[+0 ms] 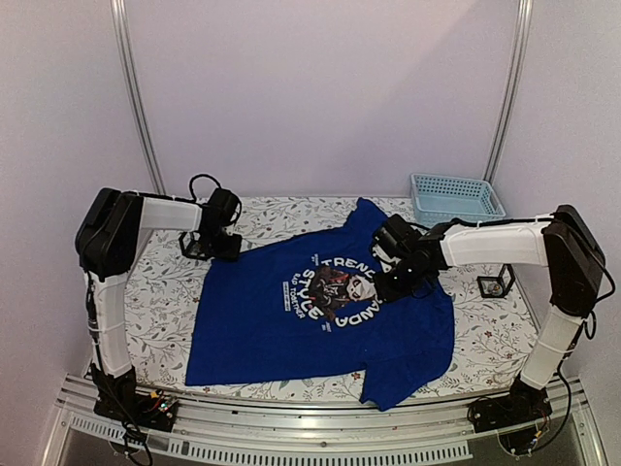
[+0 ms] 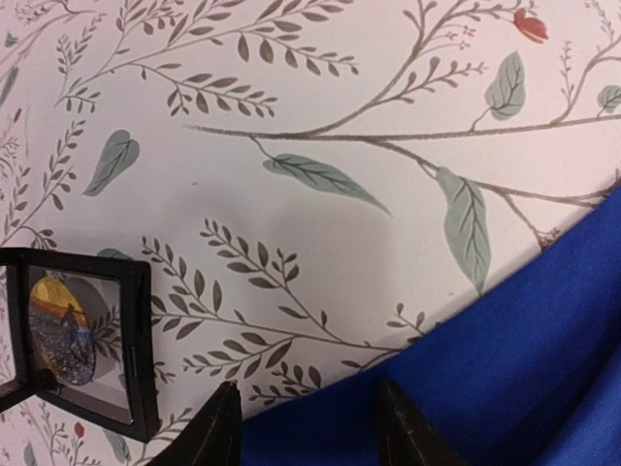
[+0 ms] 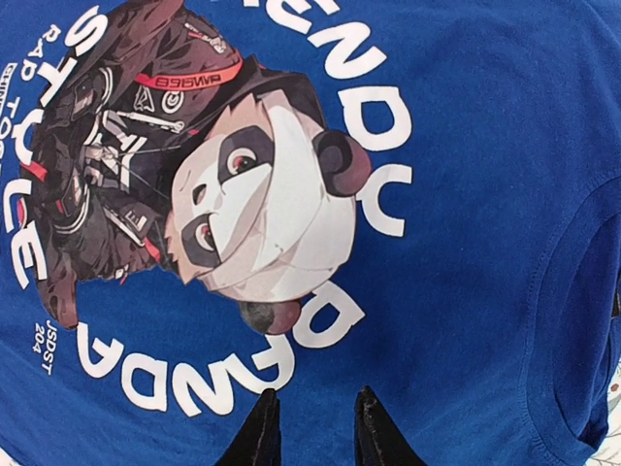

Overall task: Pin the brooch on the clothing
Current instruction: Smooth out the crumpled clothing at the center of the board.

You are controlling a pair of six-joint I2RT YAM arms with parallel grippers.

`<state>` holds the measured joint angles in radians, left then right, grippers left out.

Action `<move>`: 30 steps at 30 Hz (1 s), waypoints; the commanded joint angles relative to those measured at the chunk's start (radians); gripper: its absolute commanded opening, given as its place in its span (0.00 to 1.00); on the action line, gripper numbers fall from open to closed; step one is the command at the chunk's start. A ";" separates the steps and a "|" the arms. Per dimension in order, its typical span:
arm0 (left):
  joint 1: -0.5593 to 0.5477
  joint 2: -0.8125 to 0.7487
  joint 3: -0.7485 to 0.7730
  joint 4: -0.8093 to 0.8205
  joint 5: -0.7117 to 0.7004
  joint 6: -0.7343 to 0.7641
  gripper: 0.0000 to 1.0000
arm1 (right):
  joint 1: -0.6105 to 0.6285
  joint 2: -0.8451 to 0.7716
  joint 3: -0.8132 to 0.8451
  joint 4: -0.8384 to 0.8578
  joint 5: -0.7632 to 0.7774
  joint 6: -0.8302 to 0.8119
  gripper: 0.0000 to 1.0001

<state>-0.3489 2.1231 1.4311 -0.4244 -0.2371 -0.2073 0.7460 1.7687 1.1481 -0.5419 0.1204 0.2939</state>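
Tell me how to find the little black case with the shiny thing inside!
Start at the flowery table and find the blue T-shirt lying on it. Just off the shirt's far left corner, by the left gripper, sits a small black-framed case. Nothing beside it is black and boxy, with a gold-and-blue oval showing inside.

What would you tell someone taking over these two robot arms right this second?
Left gripper: open, empty, at the edge of the T-shirt, beside the small black case that seems to hold the brooch.
Right gripper: open, empty, over the panda print.
Done: T-shirt spread out flat; nothing pinned.
To do: take out the brooch, pin it on.
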 commanded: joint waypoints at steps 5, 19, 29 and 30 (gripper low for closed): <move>0.054 -0.037 -0.038 -0.099 0.085 0.034 0.52 | 0.004 0.027 0.029 -0.033 0.090 -0.044 0.26; 0.106 0.022 -0.008 -0.156 0.193 0.089 0.35 | 0.003 0.055 0.060 -0.028 0.112 -0.098 0.26; 0.073 -0.051 0.031 -0.031 0.110 0.163 0.00 | -0.035 0.073 0.009 -0.022 0.105 -0.090 0.25; 0.065 -0.054 0.041 -0.002 0.093 0.180 0.00 | -0.040 0.079 -0.012 -0.021 0.110 -0.079 0.25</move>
<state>-0.2554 2.1006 1.4330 -0.5098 -0.0731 -0.0986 0.7326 1.8118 1.1847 -0.5652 0.2226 0.1978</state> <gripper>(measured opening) 0.014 0.250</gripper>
